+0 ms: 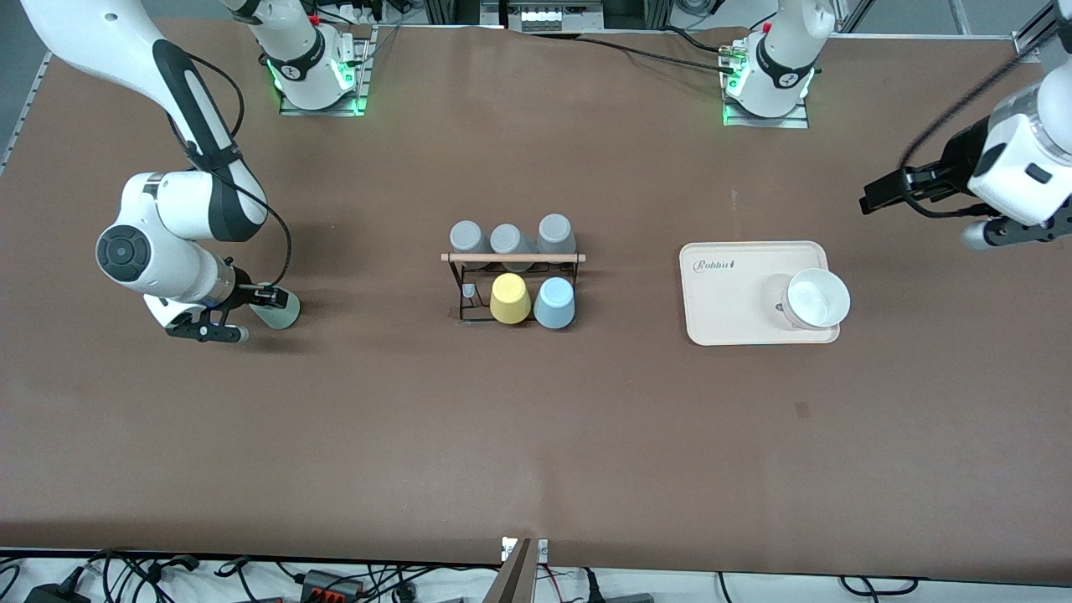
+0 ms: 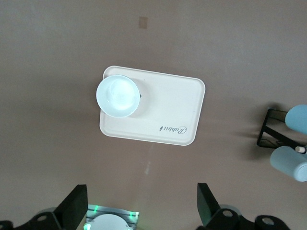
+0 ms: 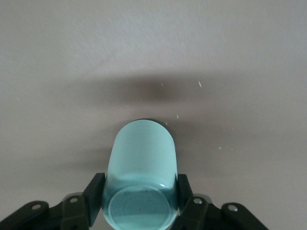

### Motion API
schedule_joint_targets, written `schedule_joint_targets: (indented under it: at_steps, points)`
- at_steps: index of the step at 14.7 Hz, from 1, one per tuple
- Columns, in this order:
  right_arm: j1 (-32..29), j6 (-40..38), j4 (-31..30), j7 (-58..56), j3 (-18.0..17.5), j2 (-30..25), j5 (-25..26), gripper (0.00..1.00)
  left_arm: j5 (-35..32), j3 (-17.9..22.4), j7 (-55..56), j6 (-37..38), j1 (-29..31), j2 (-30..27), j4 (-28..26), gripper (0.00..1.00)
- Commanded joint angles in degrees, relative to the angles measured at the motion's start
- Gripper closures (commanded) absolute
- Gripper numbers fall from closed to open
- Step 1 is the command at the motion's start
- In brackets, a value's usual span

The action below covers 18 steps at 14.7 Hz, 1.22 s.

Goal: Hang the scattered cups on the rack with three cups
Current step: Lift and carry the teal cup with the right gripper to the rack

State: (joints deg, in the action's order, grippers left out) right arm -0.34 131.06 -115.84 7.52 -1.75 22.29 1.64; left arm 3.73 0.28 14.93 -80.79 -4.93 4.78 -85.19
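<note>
Table (image 1: 536, 435): brown top; bears the tray, the rack and all cups save the one in hand.
Tray (image 1: 737, 322): directly below the left gripper; white bowl (image 1: 816, 299) stands on it. Neither belongs to the task.
Rack (image 1: 512, 285): mid-table, well apart from both grippers. Three grey cups (image 1: 509, 239) on the row nearer the bases; yellow cup (image 1: 510, 299) and blue cup (image 1: 554, 302) on the row nearer the camera, one peg beside the yellow cup free.
Mint cup (image 3: 141, 177): between the right gripper's fingers, at the right arm's end of the table.
Right gripper (image 1: 266, 295): closed on the mint cup, pads (image 3: 96, 194) on its walls.
Left gripper (image 2: 139, 206): waiting, fingers wide, holding nothing.
Step in hand: judged the pick-up of the mint cup; it has left the table.
Next move: carry to the rack, keep the mouth down, lower onto the free peg clear of the yellow cup.
</note>
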Motion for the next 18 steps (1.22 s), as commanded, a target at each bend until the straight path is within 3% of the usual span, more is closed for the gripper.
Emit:
schedule_joint_targets:
  at_steps: [1, 3, 8, 14, 18]
  points:
    - [1.6, -10.2, 8.7, -1.0, -0.5, -0.5, -0.1, 0.76, -2.1, -0.4, -2.5, -1.7, -0.1, -2.3, -2.8, 0.0]
    - [3.7, -18.8, 16.2, -3.4, -0.5, -0.1, -0.3, 0.76, -2.0, -0.5, -2.4, -1.6, 0.1, -2.0, -2.4, 0.0]
    - [12.0, -25.8, 27.2, -4.6, -0.7, -0.3, -0.8, 0.76, -2.0, -0.6, -2.5, -1.6, 0.4, -1.8, -1.8, 0.0]
    - [17.7, -27.5, 34.8, -1.4, -1.0, 1.5, -1.0, 0.76, -1.4, -0.6, -2.4, -1.2, 0.4, -1.8, -1.7, 0.0]
    - [23.4, -27.4, 35.1, 8.2, -0.9, 2.4, -0.7, 0.76, -1.4, -0.4, -2.9, -1.0, 0.5, -1.8, -1.7, 0.0]
